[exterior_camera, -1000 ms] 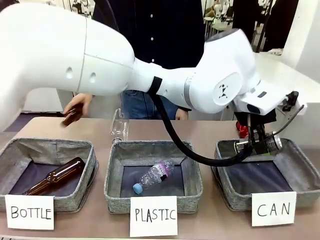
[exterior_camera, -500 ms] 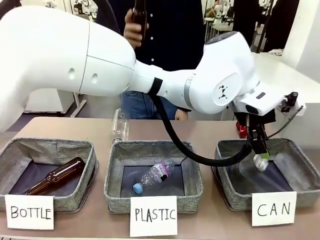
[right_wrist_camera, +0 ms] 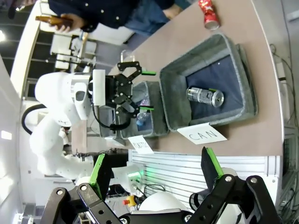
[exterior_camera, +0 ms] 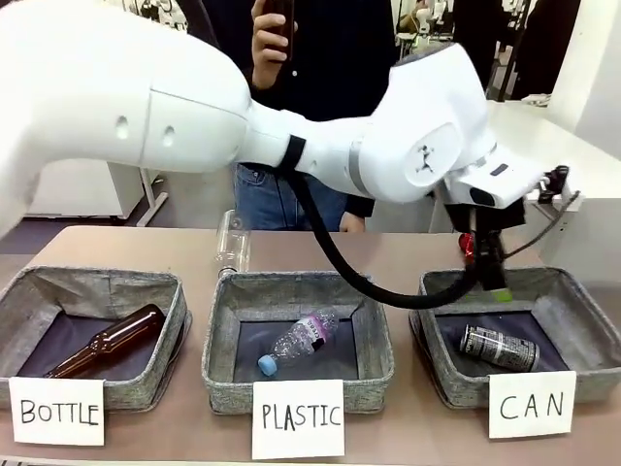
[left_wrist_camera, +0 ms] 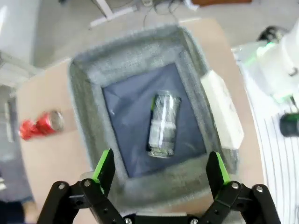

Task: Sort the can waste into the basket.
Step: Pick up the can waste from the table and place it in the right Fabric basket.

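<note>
The dark grey can lies on its side on the dark lining of the grey basket behind the "CAN" card. My left gripper hangs open and empty just above the basket's back rim. Looking down along it, the left gripper stands wide apart over the can and the basket. A dented red can lies on the table outside the basket, half hidden behind the gripper as the red can. My right gripper is open and empty, far back from the basket.
The middle basket, carded "PLASTIC", holds a clear bottle; the left one, carded "BOTTLE", holds a brown bottle. Another clear bottle lies behind them. A person's hand holds a brown bottle up.
My left gripper has opened and the dark can dropped from it into the CAN basket. The gripper then rose a little. The person lifted a brown bottle off the table.
</note>
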`<state>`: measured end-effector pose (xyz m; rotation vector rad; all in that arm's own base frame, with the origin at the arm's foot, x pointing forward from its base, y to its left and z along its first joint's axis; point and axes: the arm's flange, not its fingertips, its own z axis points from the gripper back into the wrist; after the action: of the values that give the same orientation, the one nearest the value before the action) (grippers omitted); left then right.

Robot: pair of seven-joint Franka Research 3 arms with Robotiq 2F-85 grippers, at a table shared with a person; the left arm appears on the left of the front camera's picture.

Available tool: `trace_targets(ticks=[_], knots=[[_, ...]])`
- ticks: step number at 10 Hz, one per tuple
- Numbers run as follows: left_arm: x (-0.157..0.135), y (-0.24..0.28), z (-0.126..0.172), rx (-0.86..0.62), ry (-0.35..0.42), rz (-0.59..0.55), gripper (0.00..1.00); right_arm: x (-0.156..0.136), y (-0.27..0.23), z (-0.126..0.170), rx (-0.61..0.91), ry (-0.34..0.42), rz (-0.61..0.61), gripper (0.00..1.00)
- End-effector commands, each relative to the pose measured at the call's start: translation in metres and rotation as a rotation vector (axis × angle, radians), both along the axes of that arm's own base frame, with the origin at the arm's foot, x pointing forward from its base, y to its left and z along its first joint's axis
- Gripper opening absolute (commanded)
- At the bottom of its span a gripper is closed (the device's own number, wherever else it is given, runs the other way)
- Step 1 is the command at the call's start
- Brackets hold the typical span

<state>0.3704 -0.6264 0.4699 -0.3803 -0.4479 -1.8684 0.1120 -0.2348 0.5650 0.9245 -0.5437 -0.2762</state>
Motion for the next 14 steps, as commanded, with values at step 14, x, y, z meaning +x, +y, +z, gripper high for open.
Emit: trace_targets(ticks=[14], knots=[[0.015,0.716,0.068,-0.995,1.178,0.855,1.00,0.207,0.297,0.032,0.068,0.012,0.553,1.00]])
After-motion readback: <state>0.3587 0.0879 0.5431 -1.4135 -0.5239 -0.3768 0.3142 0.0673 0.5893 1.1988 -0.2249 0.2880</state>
